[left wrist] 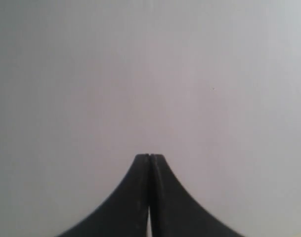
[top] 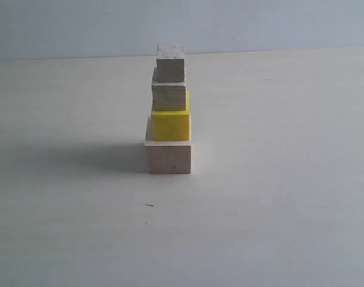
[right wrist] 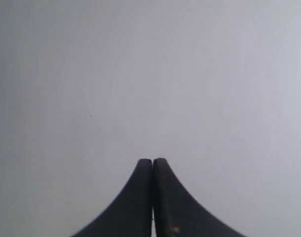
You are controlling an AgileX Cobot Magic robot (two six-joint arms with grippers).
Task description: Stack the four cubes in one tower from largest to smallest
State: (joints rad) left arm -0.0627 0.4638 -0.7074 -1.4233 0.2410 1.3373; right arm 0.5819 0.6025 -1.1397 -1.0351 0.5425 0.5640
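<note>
Tower (top: 170,110) is standing complete on bench (top: 277,209). Left fingers (left wrist: 139,197) and right fingers (right wrist: 139,197) are resting pressed together, empty. Neither wrist view is showing Tower, so nearer arm undeterminable.

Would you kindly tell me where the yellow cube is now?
In the exterior view, the yellow cube sits near the centre, on the pale wood cube and beneath the greyish wood cube.

The largest cube (top: 168,158) looks like pale wood, smooth and matt, with one small dark speck on its front. The yellow cube (top: 170,124) has an even, bright coat with no shine. The greyish cube (top: 169,95) shows layered grain lines and looks rather rough. The smallest cube (top: 170,64) looks like bare, dull wood. The table (top: 277,179) is whitish, smooth and matt. The left gripper (left wrist: 149,157) and the right gripper (right wrist: 152,160) look like black matt plastic.
</note>
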